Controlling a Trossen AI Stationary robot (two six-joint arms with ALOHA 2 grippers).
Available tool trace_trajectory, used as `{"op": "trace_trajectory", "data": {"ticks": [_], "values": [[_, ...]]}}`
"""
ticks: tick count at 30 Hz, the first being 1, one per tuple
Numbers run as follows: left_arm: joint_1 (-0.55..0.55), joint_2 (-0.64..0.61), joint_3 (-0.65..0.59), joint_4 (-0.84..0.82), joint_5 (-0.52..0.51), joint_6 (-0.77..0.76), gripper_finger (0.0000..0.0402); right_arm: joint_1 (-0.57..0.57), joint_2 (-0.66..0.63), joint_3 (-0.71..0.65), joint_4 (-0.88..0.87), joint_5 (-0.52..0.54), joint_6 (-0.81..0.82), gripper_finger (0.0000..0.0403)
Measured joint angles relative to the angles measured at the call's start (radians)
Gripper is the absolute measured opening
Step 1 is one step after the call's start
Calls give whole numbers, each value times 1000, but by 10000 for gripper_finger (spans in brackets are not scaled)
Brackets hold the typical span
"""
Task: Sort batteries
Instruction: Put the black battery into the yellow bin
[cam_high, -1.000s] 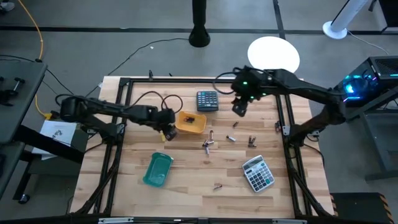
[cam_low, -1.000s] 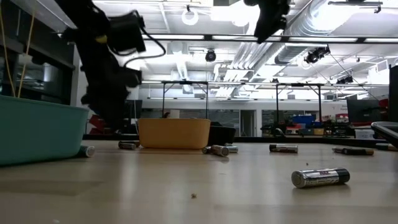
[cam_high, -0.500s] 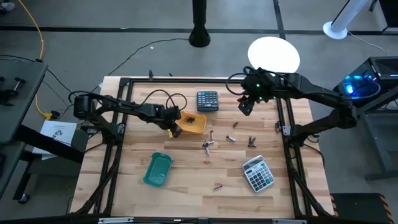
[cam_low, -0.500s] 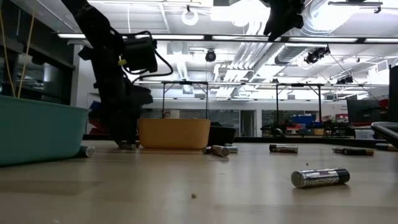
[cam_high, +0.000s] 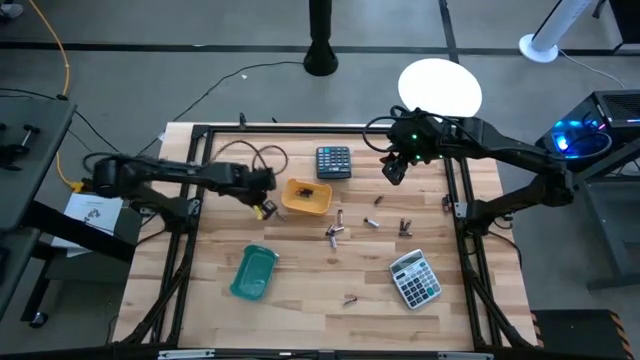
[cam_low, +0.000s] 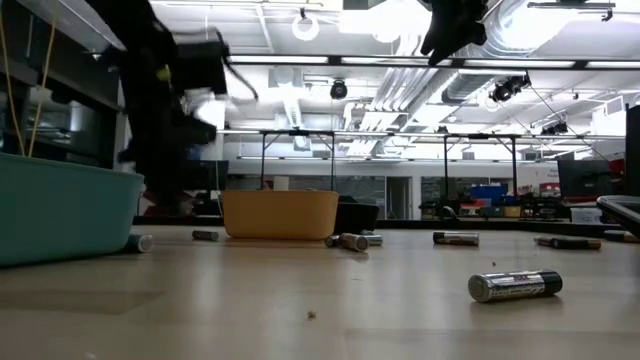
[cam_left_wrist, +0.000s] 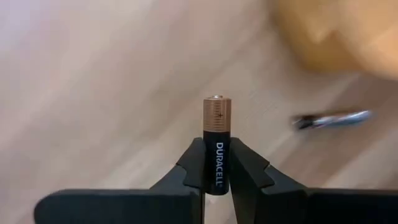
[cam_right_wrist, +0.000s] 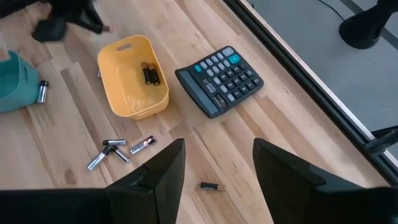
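Observation:
My left gripper (cam_high: 262, 208) hangs just left of the yellow bin (cam_high: 305, 196), shut on a black and copper battery (cam_left_wrist: 216, 146). Two batteries (cam_right_wrist: 149, 73) lie in the yellow bin, and another (cam_left_wrist: 329, 118) lies on the wood beside it. More loose batteries lie mid-table (cam_high: 333, 233), (cam_high: 372, 221), (cam_high: 405, 227), and one nearer the front (cam_high: 349, 298). One battery (cam_right_wrist: 41, 91) rests against the teal bin (cam_high: 253, 272). My right gripper (cam_high: 392, 172) hangs open, high above the table's far right part, with nothing between its fingers (cam_right_wrist: 161, 171). My left gripper pinches the battery's black lower half (cam_left_wrist: 216, 168) between its two fingertips (cam_left_wrist: 249, 171). The battery lies along the fingers and sticks out past their tips, copper end (cam_left_wrist: 216, 106) foremost. It is clear of the table.
A dark calculator (cam_high: 333, 161) lies at the far middle and a grey one (cam_high: 414, 278) at the near right. Black frame rails (cam_high: 190, 230) run along the table's sides. A cable (cam_high: 250, 155) loops over the far left.
My left gripper went right toward the yellow bin and down to the table, then came back left and up; it now holds a battery clear of the wood. My right gripper moved a little toward the table's far right, then kept still.

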Motion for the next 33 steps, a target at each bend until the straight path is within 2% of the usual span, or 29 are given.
{"op": "trace_trajectory", "data": {"ticks": [3, 7, 10, 14, 16, 19, 24, 28, 33], "values": [[0, -101, -3, 30, -11, 2, 29, 0, 0, 0, 3, 0, -2, 183], [-9, -162, 0, 282, 94, 101, 29, 0, 0, 0, 27, 6, -18, 183], [-33, -124, 0, 455, 135, 147, 29, 0, 0, 0, 51, 12, -26, 183], [-63, -21, 1, 619, 135, 179, 32, 0, 0, 0, 54, 13, -27, 183], [-73, 25, 6, 676, 135, 203, 62, 0, 0, 0, 54, 12, -27, 183], [-76, 78, 57, 663, 136, 241, 131, 0, 0, 0, 54, -2, -23, 183], [-59, 95, 189, 439, 133, 327, 219, 0, 8, 1, -42, -40, 21, 183], [-40, 57, 257, 256, 125, 373, 242, 12, 35, -42, -211, -83, 106, 183], [-20, -9, 258, 203, 101, 336, 241, 67, 30, -295, -209, -183, 444, 183]]}}
